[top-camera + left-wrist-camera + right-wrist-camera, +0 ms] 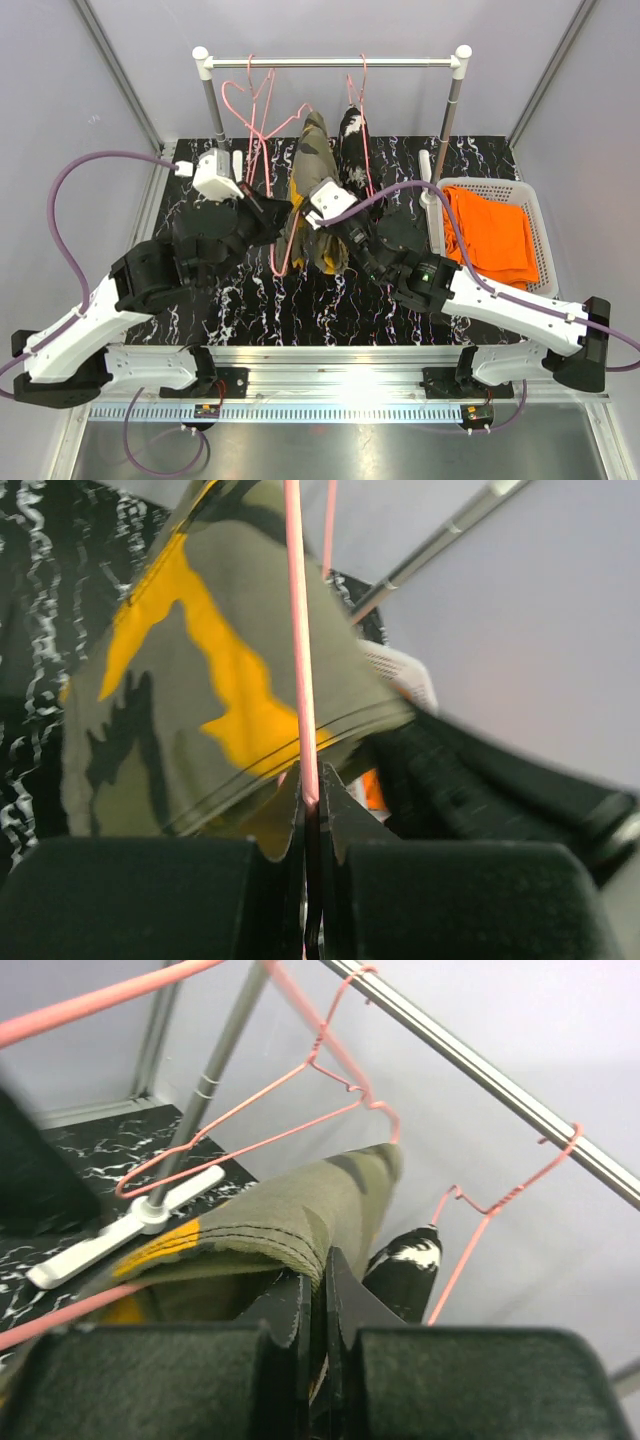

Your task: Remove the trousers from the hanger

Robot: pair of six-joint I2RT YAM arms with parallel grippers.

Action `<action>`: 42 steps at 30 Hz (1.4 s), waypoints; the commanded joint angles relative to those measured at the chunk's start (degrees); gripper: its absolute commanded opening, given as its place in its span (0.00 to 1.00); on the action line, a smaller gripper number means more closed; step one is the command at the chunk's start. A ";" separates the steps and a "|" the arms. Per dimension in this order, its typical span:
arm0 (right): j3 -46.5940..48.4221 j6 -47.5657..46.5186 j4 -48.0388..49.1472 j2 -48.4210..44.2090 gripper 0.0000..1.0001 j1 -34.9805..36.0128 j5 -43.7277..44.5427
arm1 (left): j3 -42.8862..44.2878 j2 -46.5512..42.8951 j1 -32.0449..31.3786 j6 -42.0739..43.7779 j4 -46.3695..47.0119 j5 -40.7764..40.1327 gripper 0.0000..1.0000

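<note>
Camouflage trousers (312, 175) hang folded over a pink wire hanger (298, 630) held off the rail (330, 62), just beside the black-and-white trousers (352, 130) on the next hanger. The orange trousers (490, 235) already lie in the white basket (490, 183) at the right of the worktop (300, 300), so this looks like the second garment of three.

The left end effector (312, 795) is clamped on the hanger's thin wire below the cloth, its fingers pressed together with the wire between them. The right end effector (322, 1265) is pinched on the stitched hem of the camouflage trousers, with only a narrow edge of fabric between its fingers.

Several things could go wrong from here:
- The hem grip is shallow, so a pull could drag the cloth out of the fingers before the fold clears the bar.
- The wire is slim and smooth, so it could twist or slide in the left grip and let the hanger swing along with the garment.
- The hook is already off the rail, so a loose left grip could bring the hanger down too.
- The black-and-white trousers hang close enough to be brushed or dragged sideways.
</note>
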 commanded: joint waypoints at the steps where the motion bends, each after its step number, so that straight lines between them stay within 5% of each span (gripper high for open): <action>1: 7.24 -2.24 7.47 -1.17 0.00 -1.70 6.30 | -3.81 -4.63 -0.07 -1.26 4.00 -6.70 0.00; 8: 17.26 -1.44 6.07 1.11 0.00 -2.41 9.37 | -12.51 -7.88 0.02 -5.56 2.60 -6.00 0.00; 16: 40.01 -1.00 -6.32 6.47 0.00 -3.81 13.50 | -24.29 -13.32 -0.07 -9.61 3.12 -4.42 0.00; 25: 55.85 -2.93 -16.43 6.57 0.00 -3.73 17.00 | -25.18 -14.47 -0.07 -10.23 -0.30 -7.93 0.00; 28: 54.72 -10.29 -15.48 5.51 0.00 -3.81 23.75 | -25.53 -15.96 0.02 -10.05 -1.27 -8.55 0.00; 32: 41.06 -27.85 -2.24 2.71 0.00 -6.70 30.99 | -25.97 -18.51 0.02 -8.65 -2.32 -9.08 0.00; 42: 13.86 -22.89 3.51 -8.64 0.00 -28.31 31.08 | -24.03 -17.99 0.02 -4.96 -3.21 -8.37 0.00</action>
